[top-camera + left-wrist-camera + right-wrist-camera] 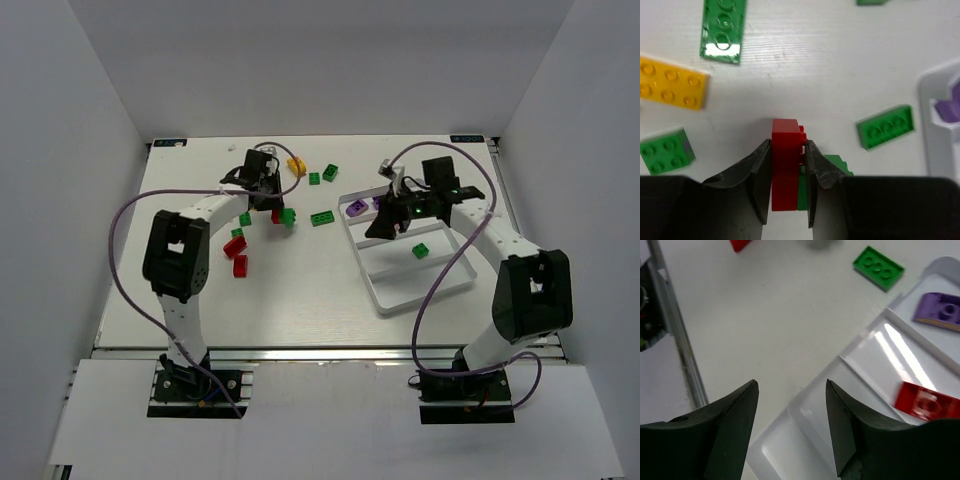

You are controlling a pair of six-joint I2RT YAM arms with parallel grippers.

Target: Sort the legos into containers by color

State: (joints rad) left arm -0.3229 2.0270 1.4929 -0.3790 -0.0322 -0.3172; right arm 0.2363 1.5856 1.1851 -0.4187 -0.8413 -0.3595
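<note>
**Left hand** (788,150): clenched on a red brick (785,175), which is standing on edge between the two fingers, low in the centre of the left wrist view. A green brick (836,164) is joined to it on the right, partly hidden by a finger.

**Tabletop** (815,75): carrying the loose pieces.
- A yellow brick (671,88) is lying at the left edge.
- A long green plate (723,27) is lying at the upper left.
- A square green brick (665,151) is lying at the lower left.
- A flat green brick (885,126) is lying at centre right.
- Two more red bricks (236,247) are lying left of centre in the top view, close beside the left arm.

**Tray** (425,303): sitting right of centre in the top view, turned at an angle.
- A purple brick (356,208) is lying at its upper-left end.
- A lone green brick (421,250) is lying nearer the tray's middle.

**Right hand** (791,387): released, its fingers standing apart with nothing between them. It is hovering over a corner of the tray, in the lower half of the right wrist view. A second red brick (926,401) is lying inside the tray at the right edge of that view, across a divider from the purple brick.
</note>
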